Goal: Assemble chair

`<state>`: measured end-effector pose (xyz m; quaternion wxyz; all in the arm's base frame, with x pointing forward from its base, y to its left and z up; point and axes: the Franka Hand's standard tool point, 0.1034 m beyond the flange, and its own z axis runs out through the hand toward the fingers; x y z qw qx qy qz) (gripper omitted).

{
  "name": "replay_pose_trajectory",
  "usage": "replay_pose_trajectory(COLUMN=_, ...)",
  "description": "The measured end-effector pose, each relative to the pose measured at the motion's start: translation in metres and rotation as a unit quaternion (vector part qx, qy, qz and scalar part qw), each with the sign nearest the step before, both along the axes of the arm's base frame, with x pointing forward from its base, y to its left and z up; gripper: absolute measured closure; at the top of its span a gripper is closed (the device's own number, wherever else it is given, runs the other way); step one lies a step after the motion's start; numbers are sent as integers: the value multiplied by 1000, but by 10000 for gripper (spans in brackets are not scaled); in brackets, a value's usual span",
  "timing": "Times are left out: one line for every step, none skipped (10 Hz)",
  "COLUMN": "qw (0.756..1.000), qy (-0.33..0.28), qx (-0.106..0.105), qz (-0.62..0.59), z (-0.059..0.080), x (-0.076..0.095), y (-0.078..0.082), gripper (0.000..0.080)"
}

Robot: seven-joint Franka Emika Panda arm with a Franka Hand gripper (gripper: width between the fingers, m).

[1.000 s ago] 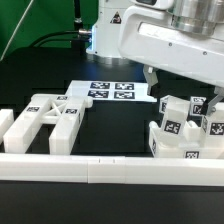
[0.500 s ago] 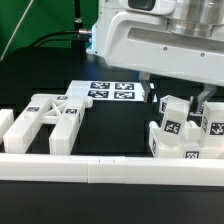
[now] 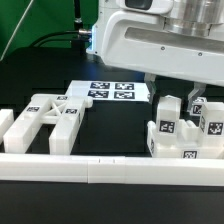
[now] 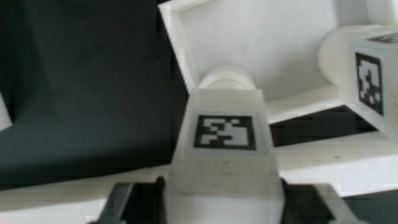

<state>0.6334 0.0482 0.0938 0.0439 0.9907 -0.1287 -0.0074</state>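
My gripper (image 3: 172, 92) hangs over the cluster of white chair parts at the exterior view's right. Its two fingers stand either side of an upright white chair leg (image 3: 168, 112) with a black-and-white tag. In the wrist view the gripper (image 4: 224, 200) is shut on this leg (image 4: 224, 110), with the dark pads against both its sides. The leg stands among other tagged chair pieces (image 3: 192, 142). A ladder-like frame (image 3: 50, 118) lies at the exterior view's left.
The marker board (image 3: 112, 90) lies flat at the middle back. A long white border bar (image 3: 100, 168) runs along the front. A small white block (image 3: 5, 122) sits at the far left. The arm's large white body (image 3: 150, 40) hides the area behind.
The arm has moved a little sideways and the finger on the exterior view's right has moved in toward the leg. The leg has straightened and, with its base, shifted slightly left.
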Motion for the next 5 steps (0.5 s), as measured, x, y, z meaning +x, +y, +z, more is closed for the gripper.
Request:
replay_pose_trajectory(qw=1000, qy=-10, qx=1, qz=-7, z=0, x=1, y=-2, gripper=510)
replay_pose_trajectory(qw=996, qy=-31, qx=2, qz=-80, z=0, x=-2, y=-2, gripper=510)
replay_pose_trajectory(qw=990, qy=-50, qx=4, qz=-134, z=0, x=-4, y=-2, gripper=510)
replay_pose_trajectory(qw=981, qy=-76, qx=8, qz=-177, z=0, x=-4, y=-2, gripper=510)
replay_pose_trajectory(qw=968, qy=-94, qx=15, qz=-232, z=0, x=-3, y=-1, gripper=510)
